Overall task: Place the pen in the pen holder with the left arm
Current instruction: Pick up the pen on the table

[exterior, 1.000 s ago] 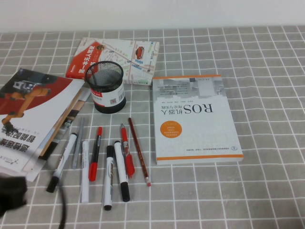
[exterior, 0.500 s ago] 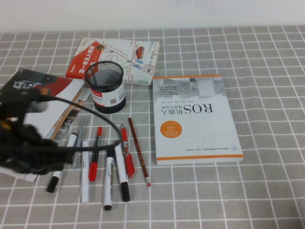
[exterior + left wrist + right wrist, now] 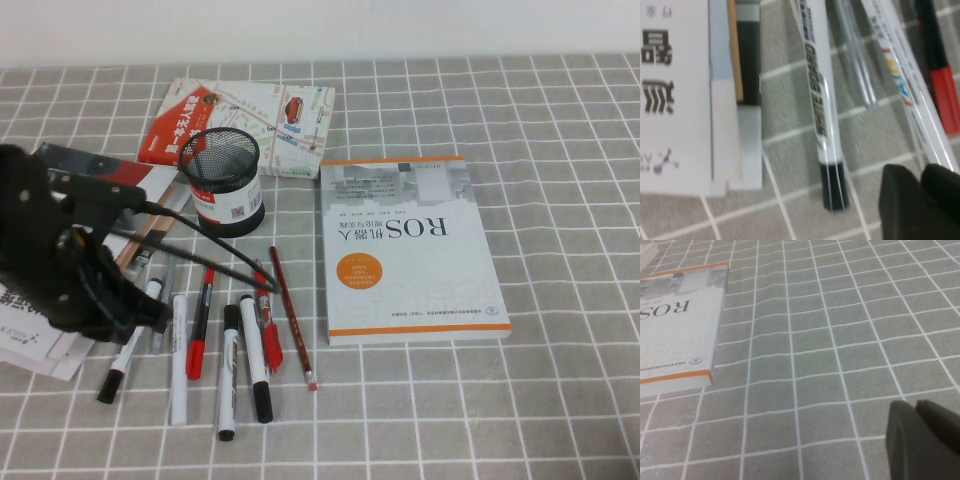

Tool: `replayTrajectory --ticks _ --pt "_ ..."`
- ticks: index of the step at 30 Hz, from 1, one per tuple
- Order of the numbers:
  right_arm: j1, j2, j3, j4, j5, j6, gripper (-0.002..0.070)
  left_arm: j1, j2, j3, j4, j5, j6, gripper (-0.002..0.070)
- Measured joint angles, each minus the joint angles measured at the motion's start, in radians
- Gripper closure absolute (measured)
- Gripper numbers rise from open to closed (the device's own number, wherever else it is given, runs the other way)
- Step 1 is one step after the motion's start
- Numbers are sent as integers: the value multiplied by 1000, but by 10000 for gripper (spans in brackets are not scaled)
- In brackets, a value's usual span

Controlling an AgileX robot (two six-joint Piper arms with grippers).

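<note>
The pen point(image 3: 127, 352), a white marker with a black end, lies leftmost in a row of pens on the grey checked cloth. It shows close up in the left wrist view point(image 3: 819, 100), printed "WHITEBOARD". The black mesh pen holder point(image 3: 225, 190) stands upright behind the row. My left arm point(image 3: 60, 265) hangs over the books at the left. Its gripper point(image 3: 917, 172) is shut and empty, just above the cloth, to one side of the pen's black end. My right gripper point(image 3: 914, 405) is shut and empty over bare cloth; it is out of the high view.
Beside the pen lie a clear pen point(image 3: 855, 60), an all-white marker point(image 3: 178, 370), a red-capped pen point(image 3: 200, 325), more markers and a red pencil point(image 3: 292, 318). A ROS book point(image 3: 410, 250) lies to the right, a map booklet point(image 3: 250, 125) behind, and stacked books point(image 3: 675, 100) to the left.
My left arm has swung in from the near left corner, up and rightward over the books, to the left end of the pen row. The pens and holder have not moved.
</note>
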Motion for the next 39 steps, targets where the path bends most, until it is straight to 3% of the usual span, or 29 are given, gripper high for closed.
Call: replayTrajectory --ticks 6,9,21,39 --pt "0 0 0 0 0 0 691 2 100 -45 19 -27 -2 434" --pt "0 0 0 0 0 0 691 16 146 -49 21 -47 -4 398" --pt "0 0 0 0 0 0 691 34 226 -52 41 -174 -6 383" --pt "0 0 0 0 0 0 691 37 291 -62 43 -165 -6 394"
